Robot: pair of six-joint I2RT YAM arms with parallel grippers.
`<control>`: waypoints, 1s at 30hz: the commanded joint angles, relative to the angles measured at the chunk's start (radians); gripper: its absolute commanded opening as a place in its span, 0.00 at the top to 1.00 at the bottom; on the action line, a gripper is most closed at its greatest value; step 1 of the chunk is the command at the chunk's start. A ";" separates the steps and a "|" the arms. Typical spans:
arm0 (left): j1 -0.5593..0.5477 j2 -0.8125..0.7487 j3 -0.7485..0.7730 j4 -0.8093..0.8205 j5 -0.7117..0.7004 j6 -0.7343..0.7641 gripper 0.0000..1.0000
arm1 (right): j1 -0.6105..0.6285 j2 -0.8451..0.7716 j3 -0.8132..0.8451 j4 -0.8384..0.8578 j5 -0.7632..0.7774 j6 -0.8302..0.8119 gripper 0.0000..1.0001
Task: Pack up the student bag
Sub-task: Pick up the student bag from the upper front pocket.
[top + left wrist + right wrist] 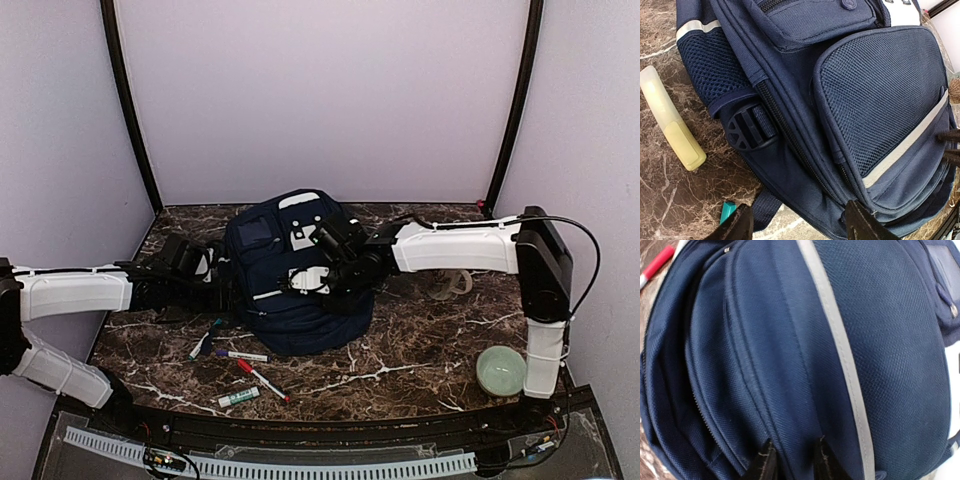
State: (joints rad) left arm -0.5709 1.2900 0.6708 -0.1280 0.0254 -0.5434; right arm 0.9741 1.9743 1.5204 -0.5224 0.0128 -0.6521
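Note:
The student bag, a navy backpack with pale reflective stripes, lies in the middle of the marble table. My left gripper is at its left side. In the left wrist view the bag fills the frame and my left gripper stands open. Its jaws straddle the bag's lower edge and a strap, and the right fingertip touches the seam. My right gripper rests on top of the bag. In the right wrist view my right gripper pinches a ridge of the bag's fabric beside a zip line.
Several markers lie in front of the bag, among them a red one, a green one and a white one. A pale green bowl stands at the front right. A yellowish tube lies left of the bag.

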 commanded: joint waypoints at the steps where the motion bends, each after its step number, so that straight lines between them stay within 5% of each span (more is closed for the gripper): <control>1: 0.004 -0.035 -0.020 -0.008 -0.018 0.004 0.35 | 0.001 -0.013 0.053 0.076 0.084 0.043 0.94; 13: 0.003 0.068 0.011 -0.004 -0.087 -0.048 0.29 | -0.001 -0.102 0.073 0.091 0.121 0.076 1.00; 18: 0.003 0.369 0.274 0.013 -0.092 0.011 0.31 | 0.000 -0.168 0.057 0.054 0.085 0.103 1.00; 30: 0.003 0.529 0.523 0.005 -0.053 0.038 0.33 | -0.042 -0.197 -0.048 0.153 0.125 0.127 1.00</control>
State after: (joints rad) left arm -0.5697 1.8412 1.1614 -0.1413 -0.0132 -0.5255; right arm 0.9440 1.7653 1.4441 -0.4675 0.1394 -0.5407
